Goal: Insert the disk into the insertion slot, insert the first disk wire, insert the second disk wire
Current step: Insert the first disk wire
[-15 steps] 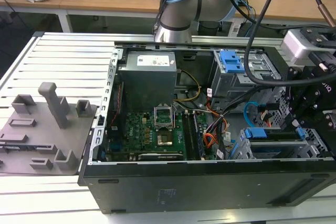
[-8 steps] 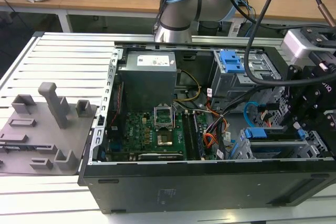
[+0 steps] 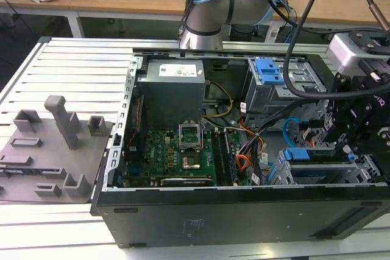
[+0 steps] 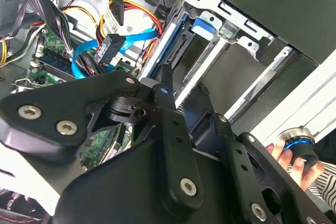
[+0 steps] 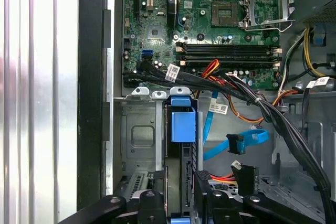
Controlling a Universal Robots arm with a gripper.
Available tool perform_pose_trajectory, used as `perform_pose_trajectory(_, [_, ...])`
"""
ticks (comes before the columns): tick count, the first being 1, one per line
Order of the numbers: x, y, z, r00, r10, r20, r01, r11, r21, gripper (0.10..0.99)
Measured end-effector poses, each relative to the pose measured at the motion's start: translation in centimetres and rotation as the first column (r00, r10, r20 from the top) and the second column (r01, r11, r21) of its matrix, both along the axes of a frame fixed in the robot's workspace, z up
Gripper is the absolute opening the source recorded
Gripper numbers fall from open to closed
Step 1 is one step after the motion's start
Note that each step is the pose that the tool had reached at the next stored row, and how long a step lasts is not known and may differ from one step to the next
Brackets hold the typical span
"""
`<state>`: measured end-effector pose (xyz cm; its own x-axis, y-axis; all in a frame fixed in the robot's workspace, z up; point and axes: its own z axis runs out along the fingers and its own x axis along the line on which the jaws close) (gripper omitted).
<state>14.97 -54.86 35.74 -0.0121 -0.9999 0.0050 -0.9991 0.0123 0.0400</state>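
**Disk in slot, both wires loose**

Gripper [image 3: 352, 144] hangs at 3 o'clock in the exterior view, right over the drive cage. Spread or pinching: part spread, about half open.

Disk [image 5: 183, 127] stands on edge inside the slot [image 5: 139, 135], blue carrier tab at the cage mouth. It looks well in; whether it's fully seated I can't say. In the exterior view the slot sits at the case's 4 o'clock.

Handling, as I judge it:
- Disk: stiff, dense for its size, slick metal faces, shock-sensitive. Grip by the blue carrier's edges, not the label face or connector end.
- Second wire [image 5: 257, 137]: thin flat light-blue cable, floppy w/ some spring. Hold it by the small dark plug, never mid-ribbon, or it'll twist.

The second wire loops at approx. 10 o'clock from the slot in the exterior view, plug hanging free, near the disk but apart from it. First wire, I take it, is the dark plug on the red/yellow/orange bundle [image 5: 245, 174], also loose and just beside the blue one.

Further out:
- Board [image 3: 177, 150] at the slot's 9 o'clock.
- Grey bay w/ blue latch [image 3: 268, 71] at 11.
- In the second wrist view, a person's hand [image 4: 286, 157] holds a blue-ringed knob [image 4: 299, 145] outside the case.
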Motion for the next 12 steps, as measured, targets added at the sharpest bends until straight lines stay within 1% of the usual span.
perform_pose_trajectory(6, [0.00,0.10,0.04,1.0000,0.000,-0.0001,0.000,1.0000,-0.001,0.361])
perform_pose_trajectory(7, [0.00,0.39,0.04,1.0000,0.000,0.0000,0.000,1.0000,-0.001,0.361])
perform_pose_trajectory(8, [0.00,0.92,0.04,1.0000,0.000,0.0000,0.000,1.0000,-0.001,0.361])
perform_pose_trajectory(9, [0.00,1.63,0.05,1.0000,0.000,0.0000,0.000,1.0000,-0.002,0.361])
perform_pose_trajectory(10, [0.00,2.10,0.04,1.0000,0.000,0.0000,0.000,1.0000,-0.002,0.361])
perform_pose_trajectory(11, [0.00,2.43,0.04,1.0000,0.000,0.0000,0.000,1.0000,-0.002,0.361])
perform_pose_trajectory(12, [0.00,2.90,0.05,1.0000,0.000,0.0000,0.000,1.0000,-0.005,0.361])
